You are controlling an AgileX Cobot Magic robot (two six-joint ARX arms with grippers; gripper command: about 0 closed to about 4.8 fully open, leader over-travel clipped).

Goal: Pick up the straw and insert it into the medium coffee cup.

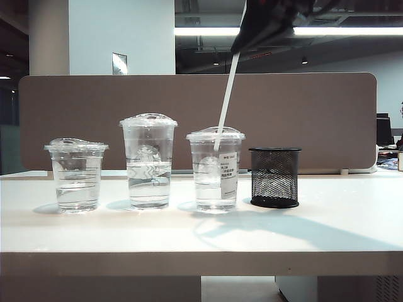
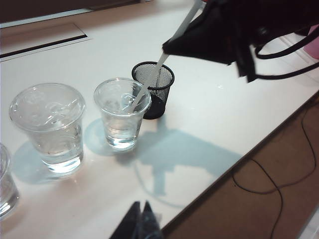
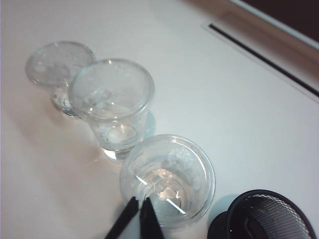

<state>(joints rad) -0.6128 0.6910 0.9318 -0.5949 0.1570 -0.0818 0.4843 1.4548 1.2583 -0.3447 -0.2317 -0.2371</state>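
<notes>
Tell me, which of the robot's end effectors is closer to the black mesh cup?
The right end effector. It hangs above the table, shut on the straw, just up and left of the black mesh cup. The left end effector sits far off, back near the table's front edge.

I see bright overhead light from a ceiling strip lamp (image 1: 327, 30). The right gripper (image 2: 172, 47), backlit, reads as a black silhouette; its soft bluish shadow (image 2: 184, 157) lies on the glaring white table (image 1: 189, 239) below it. Cup lids glint; the wrist views look slightly soft.
</notes>
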